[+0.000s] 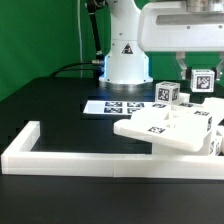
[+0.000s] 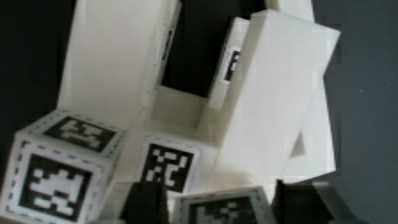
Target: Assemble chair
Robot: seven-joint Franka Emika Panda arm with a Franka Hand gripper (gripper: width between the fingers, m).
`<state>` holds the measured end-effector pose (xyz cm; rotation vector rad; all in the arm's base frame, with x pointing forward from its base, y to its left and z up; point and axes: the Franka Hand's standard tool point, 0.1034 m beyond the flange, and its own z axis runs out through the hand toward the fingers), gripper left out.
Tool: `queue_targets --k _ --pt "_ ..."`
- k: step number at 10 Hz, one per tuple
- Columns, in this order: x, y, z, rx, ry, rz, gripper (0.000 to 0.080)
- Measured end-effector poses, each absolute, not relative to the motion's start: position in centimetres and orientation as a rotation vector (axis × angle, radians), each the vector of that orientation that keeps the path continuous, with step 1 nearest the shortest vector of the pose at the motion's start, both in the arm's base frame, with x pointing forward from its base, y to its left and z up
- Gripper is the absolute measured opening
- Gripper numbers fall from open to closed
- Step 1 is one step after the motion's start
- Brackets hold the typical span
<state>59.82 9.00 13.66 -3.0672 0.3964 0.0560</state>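
Observation:
In the exterior view my gripper hangs at the right, above the chair parts, shut on a small white tagged chair part. The wrist view shows that part between my two dark fingers, with my gripper closed on it. Below lies the partly joined chair, flat white slabs with tags. A tagged upright piece stands on it just to the exterior view's left of my gripper. In the wrist view, long white bars and tagged block ends lie beneath the held part.
A long low white border rail runs along the front and turns back at the exterior view's left. The marker board lies flat in front of the robot base. A green backdrop stands behind the black table.

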Motion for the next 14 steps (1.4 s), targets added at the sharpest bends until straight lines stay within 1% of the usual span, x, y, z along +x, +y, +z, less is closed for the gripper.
queue_targets --k 2,7,11,14 --pt "60.1 9.2 13.4 -3.091 0.417 0.061 0.0290" --pt "60.1 8.7 13.3 -3.089 0.430 0.059 0.0290" --pt "60.1 8.2 12.9 -3.093 0.443 0.066 0.0290" --pt "60.0 9.4 12.8 -3.085 0.497 0.069 0.0290"
